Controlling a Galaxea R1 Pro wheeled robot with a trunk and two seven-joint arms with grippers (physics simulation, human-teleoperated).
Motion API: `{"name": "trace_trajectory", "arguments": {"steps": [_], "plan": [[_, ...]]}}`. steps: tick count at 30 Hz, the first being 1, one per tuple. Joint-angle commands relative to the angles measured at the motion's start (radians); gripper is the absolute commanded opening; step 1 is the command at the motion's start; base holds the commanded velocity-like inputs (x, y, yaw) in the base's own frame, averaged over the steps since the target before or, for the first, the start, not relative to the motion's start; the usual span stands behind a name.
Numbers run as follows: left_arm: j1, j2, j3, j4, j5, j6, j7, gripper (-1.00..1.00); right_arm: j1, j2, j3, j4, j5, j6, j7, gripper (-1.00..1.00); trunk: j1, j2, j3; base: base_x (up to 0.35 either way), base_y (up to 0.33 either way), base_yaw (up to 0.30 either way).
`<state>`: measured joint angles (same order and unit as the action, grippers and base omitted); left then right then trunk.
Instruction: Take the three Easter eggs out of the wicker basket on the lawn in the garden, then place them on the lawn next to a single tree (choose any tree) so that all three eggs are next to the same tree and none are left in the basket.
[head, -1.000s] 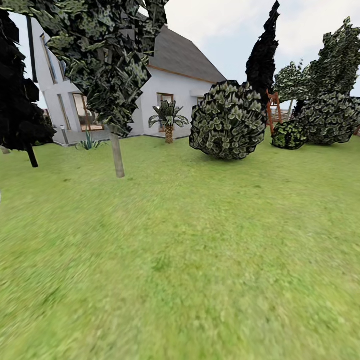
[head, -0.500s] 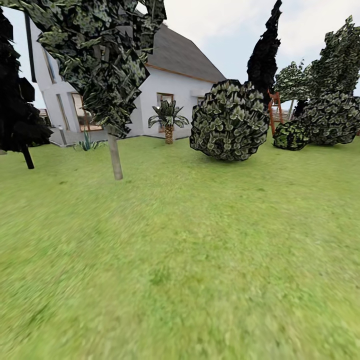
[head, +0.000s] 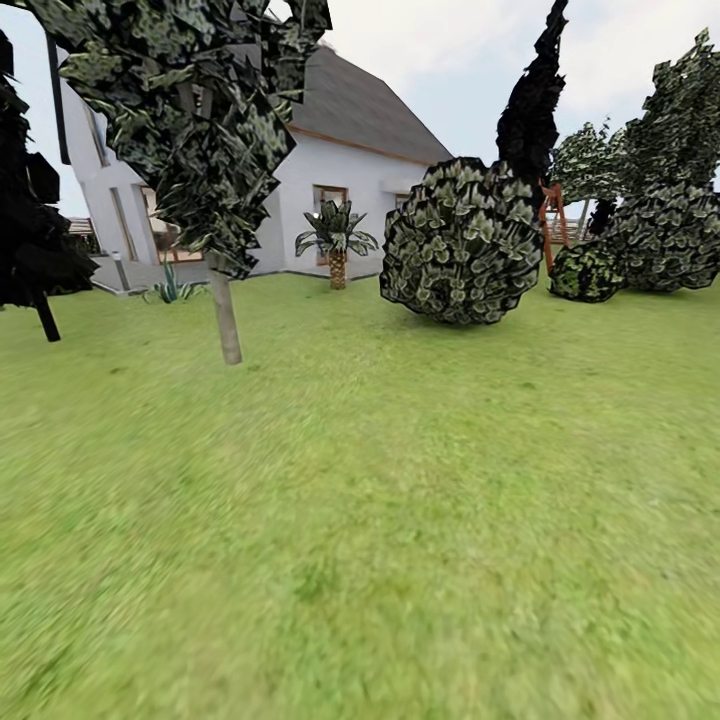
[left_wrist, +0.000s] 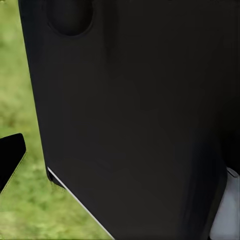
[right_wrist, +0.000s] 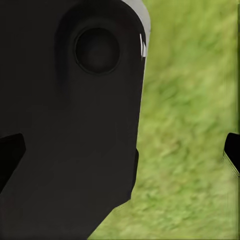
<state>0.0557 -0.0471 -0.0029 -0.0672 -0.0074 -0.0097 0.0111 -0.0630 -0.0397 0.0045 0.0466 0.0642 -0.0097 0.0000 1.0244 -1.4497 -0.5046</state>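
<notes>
progress looks nil as far as can be judged, with bare lawn (head: 400, 520) ahead, a grey-trunked tree (head: 228, 320) near the white house (head: 340, 170), no egg or basket to be seen, and either gripper's state impossible to tell.

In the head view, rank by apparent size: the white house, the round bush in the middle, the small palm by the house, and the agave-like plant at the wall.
1. House: widest, though partly hidden by the tree.
2. Round bush.
3. Palm.
4. Spiky plant: smallest.
The bush stands nearer the camera, so this is apparent size, not true size.
</notes>
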Motion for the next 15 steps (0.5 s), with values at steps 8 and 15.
{"name": "trace_trajectory", "arguments": {"steps": [8, 15], "plan": [[0.001, 0.001, 0.0, -0.002, -0.002, -0.001, 0.001, 1.0, -0.001, 0.0, 0.0, 0.003, 0.007, -0.001, 0.0, 1.0, 0.001, 0.0, -0.001, 0.334, 0.0, 0.0], [0.0, 0.0, -0.002, -0.001, -0.002, -0.002, 0.001, 1.0, -0.001, 0.0, 0.0, 0.003, 0.006, -0.001, 0.0, 1.0, 0.001, 0.0, -0.001, 0.333, 0.0, 0.0]]}}
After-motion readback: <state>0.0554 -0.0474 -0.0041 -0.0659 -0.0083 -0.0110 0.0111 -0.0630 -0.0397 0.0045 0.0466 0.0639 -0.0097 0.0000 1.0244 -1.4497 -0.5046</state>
